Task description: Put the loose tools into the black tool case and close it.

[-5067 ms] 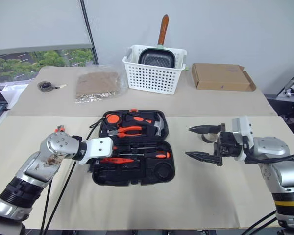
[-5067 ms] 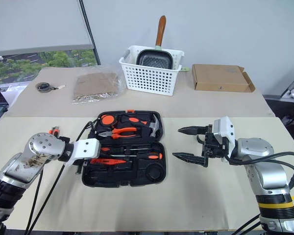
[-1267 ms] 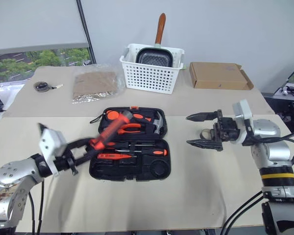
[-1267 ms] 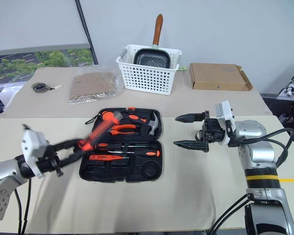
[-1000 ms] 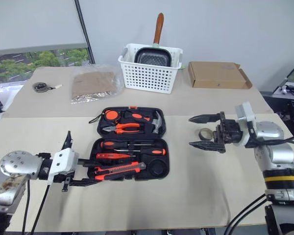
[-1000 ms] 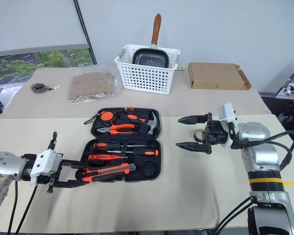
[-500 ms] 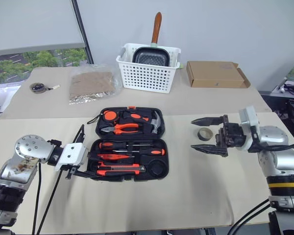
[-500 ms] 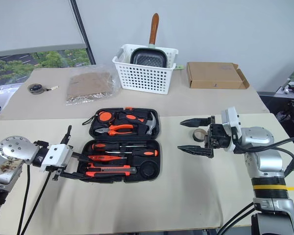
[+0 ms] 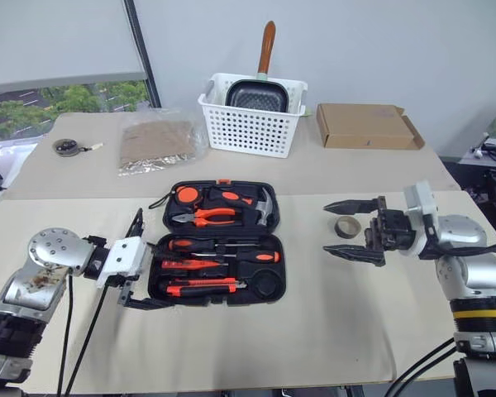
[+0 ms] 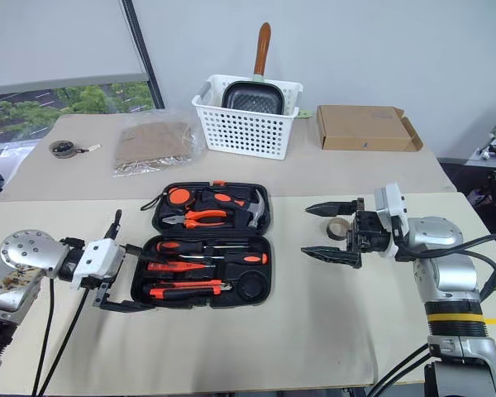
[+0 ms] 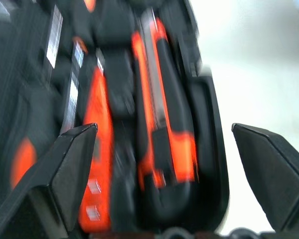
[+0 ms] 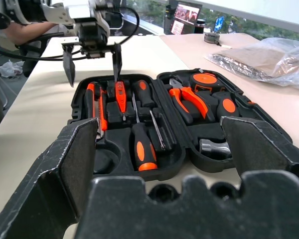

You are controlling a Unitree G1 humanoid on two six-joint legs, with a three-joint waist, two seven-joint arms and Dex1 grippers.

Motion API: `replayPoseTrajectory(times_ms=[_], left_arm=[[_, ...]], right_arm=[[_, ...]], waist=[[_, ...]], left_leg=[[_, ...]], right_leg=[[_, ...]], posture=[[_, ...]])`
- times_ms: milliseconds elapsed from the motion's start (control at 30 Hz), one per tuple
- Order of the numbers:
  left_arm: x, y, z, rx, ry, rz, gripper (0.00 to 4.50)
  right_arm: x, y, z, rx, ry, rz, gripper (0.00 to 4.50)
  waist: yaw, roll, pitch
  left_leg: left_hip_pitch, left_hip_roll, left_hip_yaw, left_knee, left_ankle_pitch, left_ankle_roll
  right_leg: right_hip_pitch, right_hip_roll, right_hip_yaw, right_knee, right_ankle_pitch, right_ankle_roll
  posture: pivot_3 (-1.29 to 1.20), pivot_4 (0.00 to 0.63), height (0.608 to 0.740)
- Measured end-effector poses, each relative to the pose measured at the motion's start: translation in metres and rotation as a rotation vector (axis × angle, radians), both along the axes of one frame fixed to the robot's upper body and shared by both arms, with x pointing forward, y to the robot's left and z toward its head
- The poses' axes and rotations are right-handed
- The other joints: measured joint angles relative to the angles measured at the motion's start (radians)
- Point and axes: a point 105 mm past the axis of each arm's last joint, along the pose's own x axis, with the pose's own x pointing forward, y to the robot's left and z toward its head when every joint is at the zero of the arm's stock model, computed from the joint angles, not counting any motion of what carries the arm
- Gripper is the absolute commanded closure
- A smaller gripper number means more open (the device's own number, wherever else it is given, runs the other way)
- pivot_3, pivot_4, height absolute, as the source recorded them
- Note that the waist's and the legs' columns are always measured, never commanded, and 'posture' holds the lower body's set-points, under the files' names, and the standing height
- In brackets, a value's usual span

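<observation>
Your black tool case [image 9: 219, 241] lies open and flat on the desk [image 9: 256, 339], with its orange latch at the far edge. In the near half sit the two long screwdrivers [image 9: 223, 248], the slim small screwdriver [image 9: 186, 265] and the utility knife [image 9: 202, 287], each in its recess. The far half holds the pliers [image 9: 205, 218], the hammer [image 9: 263, 208] and the round tape measure [image 9: 184, 196].

Your left pincer [image 9: 142, 263] is spread wide and empty at the near left corner of the case, one finger above the rim and one above the desk beside it. Your right pincer [image 9: 347, 227] is also spread wide and empty, to the right of the case. The small tape ring [image 9: 345, 226] lies on the desk lower than its two fingers; neither finger touches it.
</observation>
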Motion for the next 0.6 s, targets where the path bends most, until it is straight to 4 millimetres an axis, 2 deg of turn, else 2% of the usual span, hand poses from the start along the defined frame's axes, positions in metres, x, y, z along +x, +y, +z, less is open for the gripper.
replayPoseTrajectory(times_ms=[167, 300, 433, 600], left_arm=[[0.004, -0.016, 0.016, -0.14, -0.007, 0.031, 0.06], [0.006, -0.027, 0.017, -0.191, -0.025, 0.041, 1.06], [0.003, -0.037, 0.002, -0.213, 0.004, 0.067, 2.62], [-0.001, -0.032, -0.023, -0.165, 0.065, 0.1, 4.46]], right_arm=[[0.001, -0.001, 0.0, 0.0, -0.002, 0.004, 0.0], [0.001, -0.001, 0.001, -0.001, -0.004, 0.005, 0.0], [0.001, -0.001, 0.001, -0.001, -0.005, 0.004, 0.0], [0.001, -0.001, 0.001, -0.001, -0.005, 0.003, 0.0]], waist=[[0.0, 0.0, 0.0], [0.0, 0.0, 0.0], [-0.001, 0.0, 0.0], [-0.001, 0.0, 0.0]], left_leg=[[0.001, 0.0, 0.0, 0.0, 0.0, 0.0], [0.003, 0.0, 0.0, 0.0, 0.0, 0.0], [0.005, 0.0, 0.0, 0.0, 0.0, 0.0], [0.005, 0.0, 0.0, 0.0, 0.0, 0.0]], right_leg=[[0.002, 0.0, 0.0, 0.0, 0.0, 0.0], [0.004, 0.0, 0.0, 0.0, 0.0, 0.0], [0.006, 0.0, 0.0, -0.001, 0.0, 0.0], [0.005, 0.0, 0.0, 0.0, 0.0, 0.0]], posture=[[0.0, 0.15, 0.7], [0.0, 0.15, 0.7], [0.0, 0.15, 0.7], [0.0, 0.15, 0.7]])
